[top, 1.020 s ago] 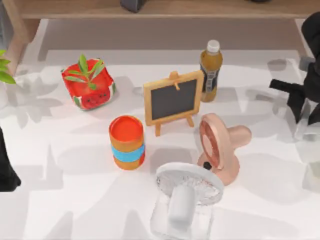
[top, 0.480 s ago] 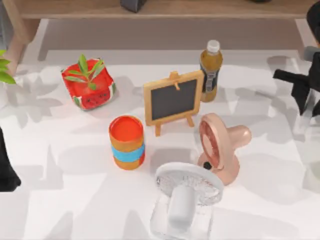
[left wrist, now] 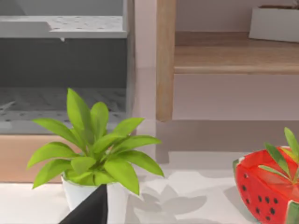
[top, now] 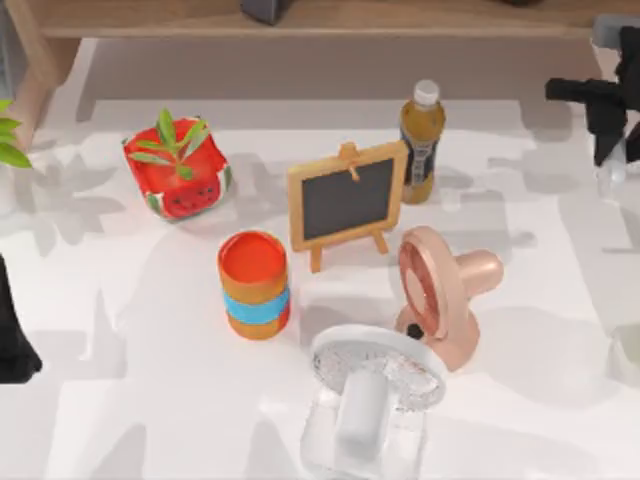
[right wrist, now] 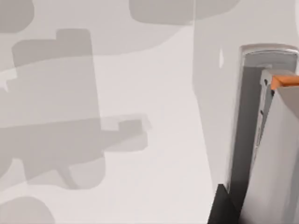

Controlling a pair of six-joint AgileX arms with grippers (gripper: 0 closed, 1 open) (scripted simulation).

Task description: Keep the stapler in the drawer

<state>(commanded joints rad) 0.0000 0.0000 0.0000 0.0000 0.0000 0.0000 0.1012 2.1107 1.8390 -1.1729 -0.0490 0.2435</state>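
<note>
From above, the right gripper [top: 612, 150] hangs at the table's [top: 140, 400] far right edge, grasping the stapler [top: 612, 170]; the left arm sits parked at the left edge. In the right wrist view, the stapler [right wrist: 261, 154] stays clamped over bare tabletop.

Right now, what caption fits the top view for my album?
Right arm at the table's far right edge, beyond bottle, chalkboard, two fans and cup; left arm parked at left.
</note>
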